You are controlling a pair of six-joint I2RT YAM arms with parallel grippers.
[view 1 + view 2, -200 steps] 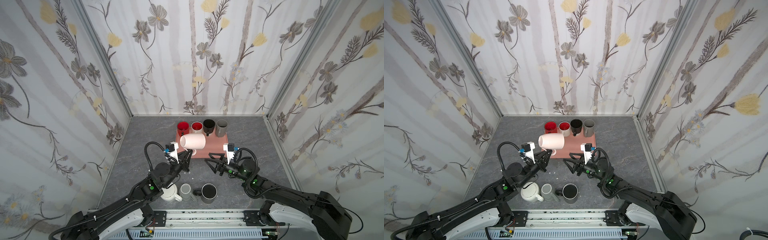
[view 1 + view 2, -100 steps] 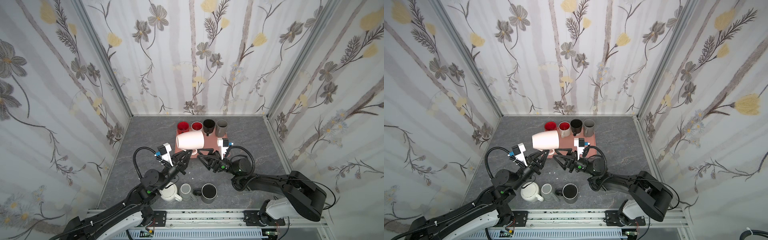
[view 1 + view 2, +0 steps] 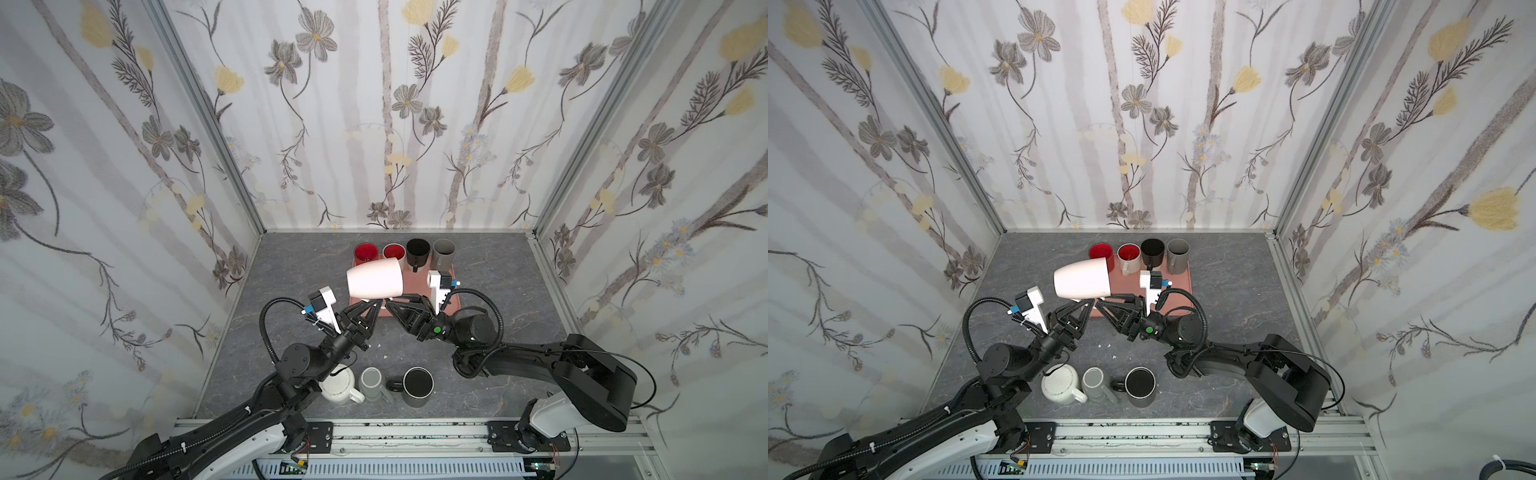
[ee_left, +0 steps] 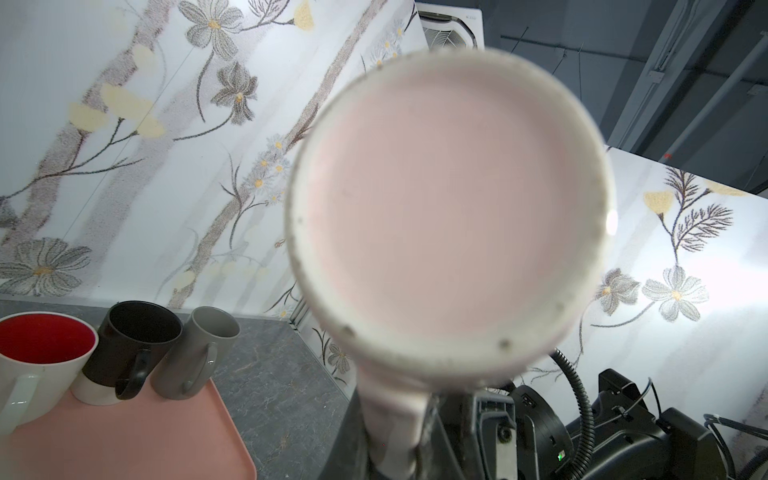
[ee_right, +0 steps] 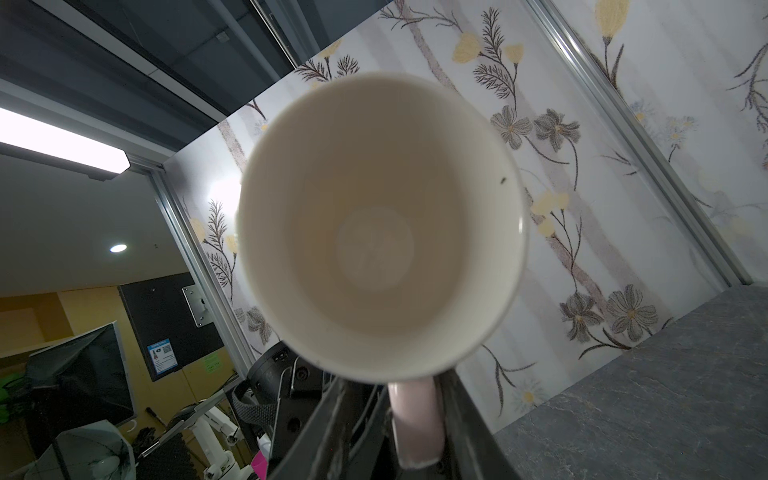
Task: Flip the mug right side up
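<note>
**A:** Left jaws?
**B:** Closed tight on the handle (image 4: 392,419) of the mug (image 3: 375,278), gripping from below.

**A:** Right jaws?
**B:** Narrow gap, one finger (image 5: 461,428) on either side of that same handle. Cannot tell whether they press it.

**A:** Mug position?
**B:** In the air, lying on its side, at the left side of the tray (image 3: 1181,279). Handle points down. Mouth faces the right arm (image 3: 540,365), base faces the left arm (image 3: 307,361).

**A:** On the tray?
**B:** Far row (image 3: 417,250): four mugs, upright, along the tray's far edge.

**A:** Off the tray?
**B:** Near row (image 3: 371,380): three mugs on the desk (image 3: 291,270), well apart from the tray's near edge.
</note>
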